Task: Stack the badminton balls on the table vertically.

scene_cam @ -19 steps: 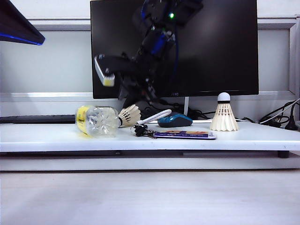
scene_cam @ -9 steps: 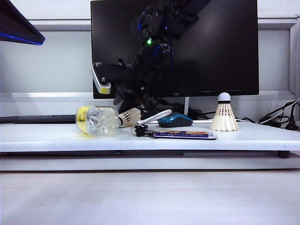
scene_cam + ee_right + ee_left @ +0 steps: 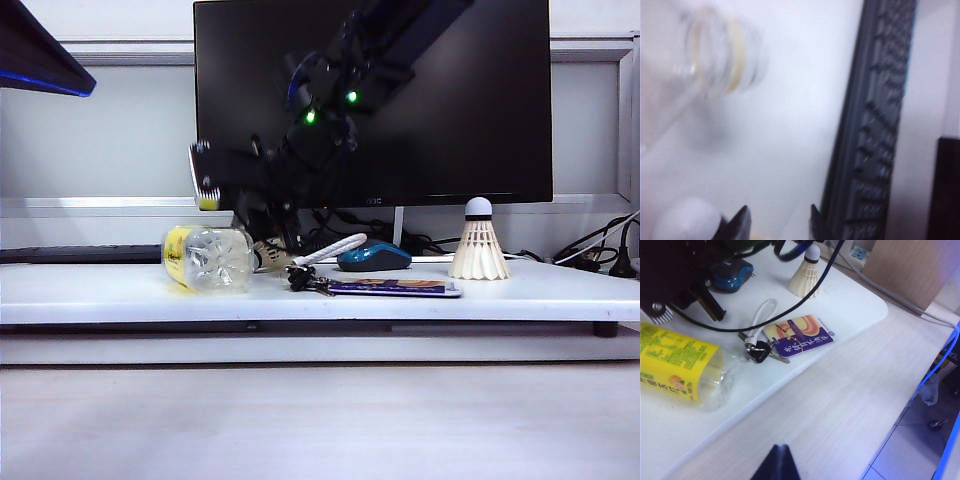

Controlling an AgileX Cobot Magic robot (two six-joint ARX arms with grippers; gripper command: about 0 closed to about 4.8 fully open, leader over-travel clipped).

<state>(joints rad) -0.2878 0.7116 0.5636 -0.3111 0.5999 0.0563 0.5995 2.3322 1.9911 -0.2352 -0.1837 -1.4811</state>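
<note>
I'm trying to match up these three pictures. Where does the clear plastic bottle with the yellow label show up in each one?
Exterior view: the bottle lies on its side at the left of the white table, just below the right gripper.
Left wrist view: bottle at the left edge, yellow label facing up.
Right wrist view: only its blurred clear neck, upper left.
Shared landmark: the white table, in all three views.

Left of centre, the right gripper hangs low behind a clear bottle lying on the white table, over a mostly hidden shuttlecock, while another shuttlecock stands upright at right, beyond keys, card and mouse.
</note>
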